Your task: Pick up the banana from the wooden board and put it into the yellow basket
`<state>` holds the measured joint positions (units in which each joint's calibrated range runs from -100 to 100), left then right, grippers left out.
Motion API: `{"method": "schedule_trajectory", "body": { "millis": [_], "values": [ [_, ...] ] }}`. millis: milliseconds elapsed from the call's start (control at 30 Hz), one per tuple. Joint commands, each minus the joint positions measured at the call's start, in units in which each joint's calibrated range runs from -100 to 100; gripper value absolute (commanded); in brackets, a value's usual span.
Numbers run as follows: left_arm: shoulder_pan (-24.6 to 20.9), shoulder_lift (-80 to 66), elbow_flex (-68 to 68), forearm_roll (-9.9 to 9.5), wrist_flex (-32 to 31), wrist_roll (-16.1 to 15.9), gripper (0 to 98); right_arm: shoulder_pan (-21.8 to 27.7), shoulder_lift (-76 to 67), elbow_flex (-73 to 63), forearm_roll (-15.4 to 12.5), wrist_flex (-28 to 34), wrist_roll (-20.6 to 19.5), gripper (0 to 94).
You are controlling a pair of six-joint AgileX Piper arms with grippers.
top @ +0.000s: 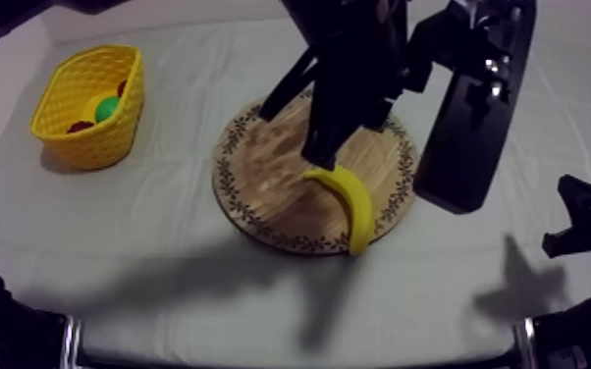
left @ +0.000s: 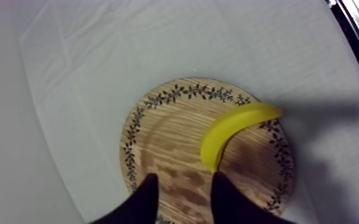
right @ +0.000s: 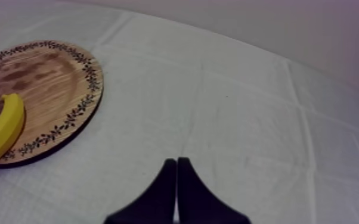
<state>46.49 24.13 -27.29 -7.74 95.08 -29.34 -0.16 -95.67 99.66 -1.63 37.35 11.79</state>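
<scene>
Nearest of all, the left jaws stand apart over the wooden board (left: 176, 137), their two black fingers (left: 143, 199) with bare wood between them. The banana (left: 232, 128) has its nearer end just ahead of one finger. The jaws are open but still high above the banana, so I'd judge the grasp is about to be made and isn't made yet. The banana lies curved on the board, with its nearer end well inside the patterned rim. Its far tip pokes past the rim on the side away from the yellow basket (top: 64, 137). The basket sits well apart from the board on the table (top: 162, 285), with something green and something red inside, so a long carry lies ahead. The right jaws are pressed together in a narrow wedge, empty, over bare cloth well off the board, likely held clear of the left arm's work.
</scene>
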Motion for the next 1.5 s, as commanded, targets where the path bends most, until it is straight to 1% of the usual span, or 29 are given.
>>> {"method": "schedule_trajectory", "body": {
  "millis": [0, 67, 233, 433, 767, 1000, 1233, 1467],
  "values": [
    [0.06, 0.11, -0.37, -0.54, 0.33, 0.30, 54.5, 0.00, 0.00, 0.01, 0.00, -0.01, 0.00, 0.3],
    [0.17, 0.32, -0.63, -0.99, 0.65, 0.59, 60.5, 0.00, 0.00, 0.01, 0.00, -0.01, 0.00, 0.3],
    [0.61, 0.99, -0.38, -1.80, 0.90, 1.33, 71.2, 0.00, 0.00, 0.01, 0.00, -0.01, 0.01, 0.3],
    [1.36, 2.47, -0.13, -2.36, 0.72, 1.99, 78.7, 0.00, 0.00, 0.01, 0.00, -0.01, 0.01, 0.3],
    [1.78, 7.79, 3.86, -1.34, -2.13, 3.29, 83.8, 0.00, 0.00, 0.01, 0.00, -0.01, 0.01, 0.3],
    [1.38, 13.10, 5.14, -0.53, -3.60, 4.06, 85.3, 0.00, 0.00, 0.01, 0.00, -0.01, 0.01, 0.3],
    [0.62, 17.83, 4.81, -0.21, -4.66, 3.72, 85.4, 0.00, 0.00, 0.01, 0.00, -0.01, 0.01, 0.3],
    [-0.68, 21.90, 2.53, -0.19, -5.30, 2.54, 85.2, 0.00, 0.00, 0.01, 0.00, -0.01, 0.01, 0.3]
  ]
}}
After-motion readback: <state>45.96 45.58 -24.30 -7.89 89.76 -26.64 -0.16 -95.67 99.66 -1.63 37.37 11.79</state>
